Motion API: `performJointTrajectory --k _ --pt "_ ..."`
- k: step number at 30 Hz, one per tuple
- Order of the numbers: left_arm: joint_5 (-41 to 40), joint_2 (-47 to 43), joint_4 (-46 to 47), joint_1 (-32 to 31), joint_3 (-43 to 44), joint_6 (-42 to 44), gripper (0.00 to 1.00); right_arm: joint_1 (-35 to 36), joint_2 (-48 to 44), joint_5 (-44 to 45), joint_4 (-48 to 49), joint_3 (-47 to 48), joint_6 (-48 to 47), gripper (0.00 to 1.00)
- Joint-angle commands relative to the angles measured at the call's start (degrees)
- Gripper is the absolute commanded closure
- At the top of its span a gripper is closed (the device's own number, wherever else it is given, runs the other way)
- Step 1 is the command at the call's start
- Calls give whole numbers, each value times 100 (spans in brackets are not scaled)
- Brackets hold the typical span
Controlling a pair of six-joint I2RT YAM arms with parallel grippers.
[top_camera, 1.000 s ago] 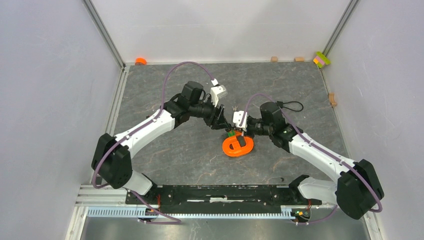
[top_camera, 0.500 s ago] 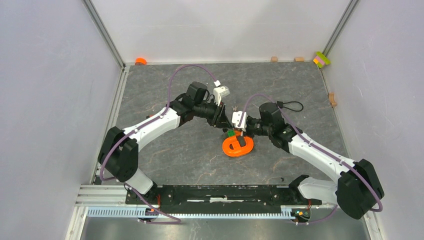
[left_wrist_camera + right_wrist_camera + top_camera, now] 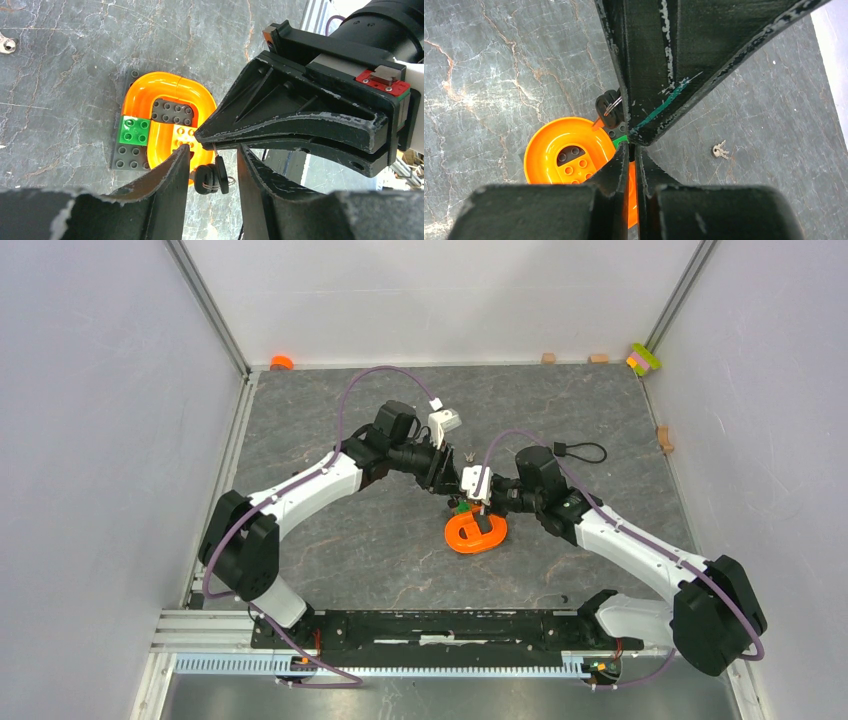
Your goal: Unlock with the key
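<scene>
The right gripper (image 3: 201, 138) is pressed together just above the orange ring (image 3: 145, 87). It pinches the thin silvery end of the key (image 3: 210, 179). The key's black head, with a second one on the same small wire loop, dangles on the same side of the ring as the green brick (image 3: 134, 131). The left gripper (image 3: 214, 151) stands spread on either side of those heads and is not seen clamping them.

The hold is only on a sliver of metal. If the left fingers close off-centre, they could twist the key out of the pinch and drop it into the ring's hollow or among the studs. The two sets of tips are almost touching above the ring, so any sideways correction risks a knock. A take by the head could also leave the blade pointing the wrong way. No padlock can be made out by the ring, so where the blade must go cannot be told.

Room is tight only above the ring, where each arm can best back off along its own line. Around the ring the table (image 3: 400, 575) is open. A loose pair of silvery keys (image 3: 720, 149) lies apart from the ring, and a black cable loop (image 3: 583, 452) lies farther off to its far right. The walls (image 3: 100, 440) are well apart from it.
</scene>
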Motion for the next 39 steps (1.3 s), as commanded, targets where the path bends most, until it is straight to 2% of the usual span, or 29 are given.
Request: performJointTrajectory --k 1,9,20,39 --pt "-11 -78 36 46 252 95 56 41 -8 -85 85 84 -121 100" --pt "202 10 -169 46 294 242 67 49 14 -77 77 102 -133 100" --pt "279 110 -333 37 294 291 68 49 100 149 82 126 -140 100" --pt "312 312 -398 10 417 280 78 133 142 309 74 163 -114 100"
